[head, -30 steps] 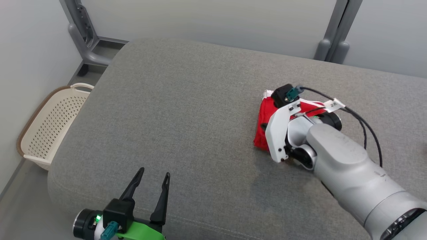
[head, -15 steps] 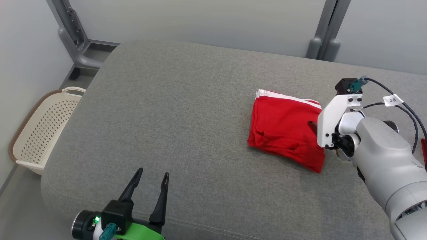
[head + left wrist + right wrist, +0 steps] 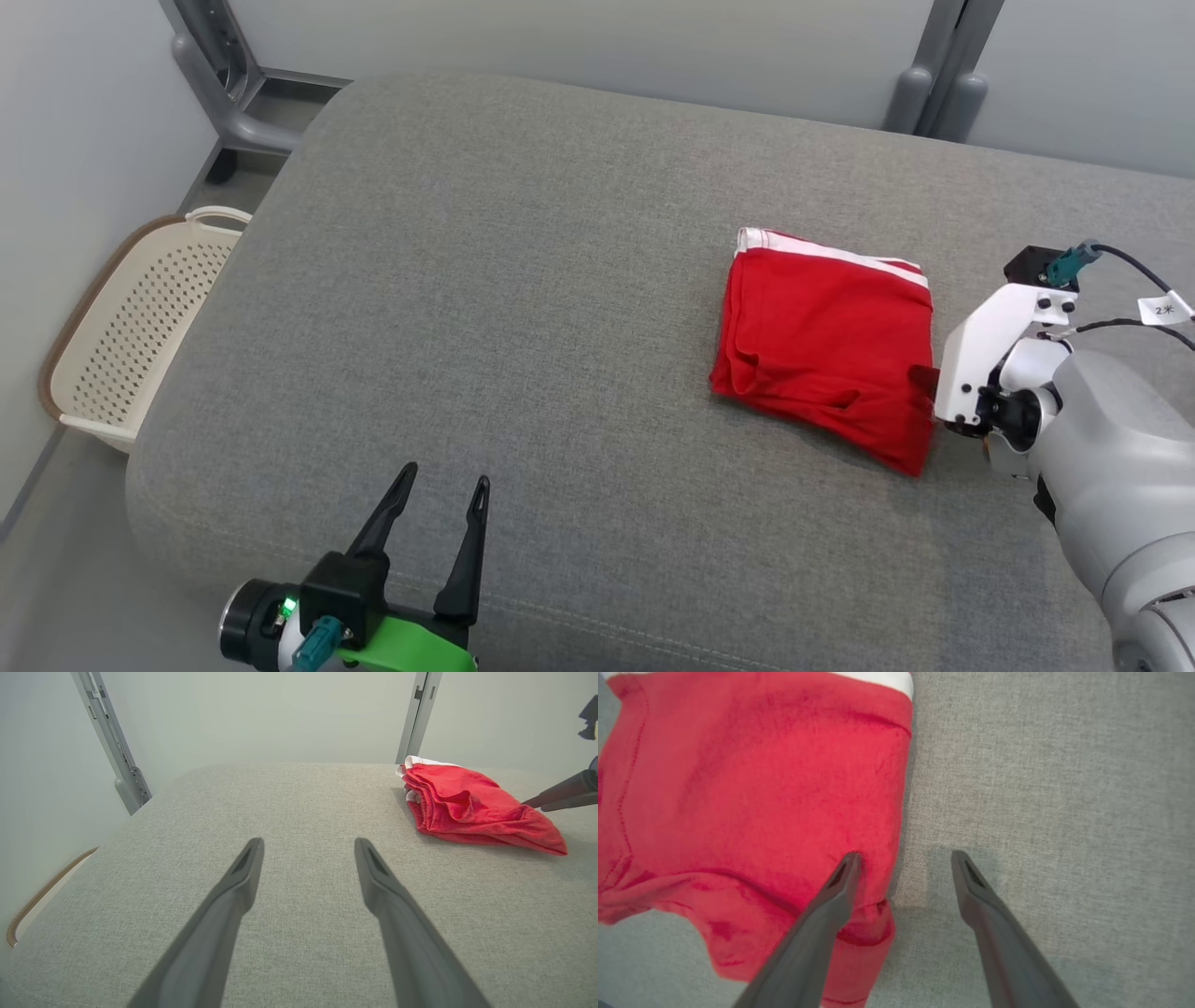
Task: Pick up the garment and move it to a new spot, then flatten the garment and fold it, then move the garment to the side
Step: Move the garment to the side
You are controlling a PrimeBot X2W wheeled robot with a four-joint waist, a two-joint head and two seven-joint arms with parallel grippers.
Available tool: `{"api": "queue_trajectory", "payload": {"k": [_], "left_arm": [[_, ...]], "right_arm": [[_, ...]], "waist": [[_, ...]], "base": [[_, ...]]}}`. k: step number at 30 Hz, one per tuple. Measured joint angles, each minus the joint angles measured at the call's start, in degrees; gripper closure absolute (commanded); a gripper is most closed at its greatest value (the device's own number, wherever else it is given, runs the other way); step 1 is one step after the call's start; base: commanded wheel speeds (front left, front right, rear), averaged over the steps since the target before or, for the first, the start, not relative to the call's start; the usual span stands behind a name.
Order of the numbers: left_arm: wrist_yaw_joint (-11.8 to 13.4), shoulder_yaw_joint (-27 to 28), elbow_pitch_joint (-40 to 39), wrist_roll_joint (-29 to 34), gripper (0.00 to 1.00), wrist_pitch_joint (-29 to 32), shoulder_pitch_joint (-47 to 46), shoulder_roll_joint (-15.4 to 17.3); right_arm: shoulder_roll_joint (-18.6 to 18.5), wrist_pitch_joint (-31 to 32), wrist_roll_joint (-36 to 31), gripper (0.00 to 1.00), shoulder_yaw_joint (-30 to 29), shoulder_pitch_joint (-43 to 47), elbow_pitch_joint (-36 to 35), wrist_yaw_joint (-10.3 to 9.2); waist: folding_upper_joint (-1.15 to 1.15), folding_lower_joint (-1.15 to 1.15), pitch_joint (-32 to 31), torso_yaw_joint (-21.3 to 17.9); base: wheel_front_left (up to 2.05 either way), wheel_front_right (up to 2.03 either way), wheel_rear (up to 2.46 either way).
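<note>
Both tools hang released, left tool idle, right tool straddling the edge of the folded red garment on the grey cushion (folding looks done); next, pinch every layer and shift it aside.

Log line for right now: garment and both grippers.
garment: folded, on cushion | right gripper: open, at garment edge | left gripper: open, away from garment

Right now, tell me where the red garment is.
In the head view the red garment lies folded on the right side of the grey cushion, with the open right end effector at its right edge.
</note>
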Motion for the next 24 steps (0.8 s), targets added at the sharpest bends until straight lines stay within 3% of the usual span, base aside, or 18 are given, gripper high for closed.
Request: {"api": "queue_trajectory", "payload": {"k": [12,16,17,19,21,22,23,24], "left_arm": [[-1.3,0.2,0.7,1.0,0.0,0.0,0.0,-0.9],[-1.8,-0.1,1.1,1.2,0.0,0.0,-0.5,-1.6],[-1.9,-0.1,1.2,1.2,0.0,0.0,-0.5,-1.7],[-2.0,-0.2,1.4,1.2,0.0,0.0,-0.5,-1.8],[-2.0,-0.2,1.6,1.4,0.0,0.0,-0.5,-1.9],[-2.1,-0.2,1.6,1.4,0.0,0.0,-0.5,-1.9],[-2.3,-0.2,1.7,1.4,0.0,0.0,-0.5,-1.9],[-2.3,-0.2,1.8,1.4,0.0,0.0,-0.5,-1.9]], "right_arm": [[2.2,4.6,-14.6,0.0,-19.3,-0.1,0.0,0.01],[1.7,5.4,-21.3,0.12,-26.9,0.0,0.0,0.01],[1.7,5.5,-23.2,0.23,-28.7,0.0,0.0,0.0],[2.1,5.5,-26.4,0.53,-32.4,-0.1,0.0,0.0],[2.7,5.9,-29.4,0.72,-36.0,-0.1,-0.2,0.0],[3.2,6.3,-30.8,0.91,-38.0,0.0,-0.6,0.0],[3.8,6.8,-32.2,1.0,-39.9,0.1,-1.2,0.0],[4.5,7.3,-34.0,1.0,-41.7,0.3,-2.1,0.0]], "waist": [[0.0,0.0,0.9,2.1],[0.0,0.0,1.4,3.0],[0.0,0.0,1.4,3.3],[0.0,0.0,1.6,3.8],[0.0,0.0,1.6,4.2],[0.0,0.0,1.6,4.3],[0.0,0.0,1.6,4.5],[0.0,0.0,1.6,4.6]], "base": [[0.0,0.0,0.0],[0.0,0.0,0.0],[0.0,0.0,0.0],[0.0,0.0,0.0],[0.0,0.0,0.0],[0.0,0.0,0.0],[0.0,0.0,0.0],[0.0,0.0,0.0]]}}
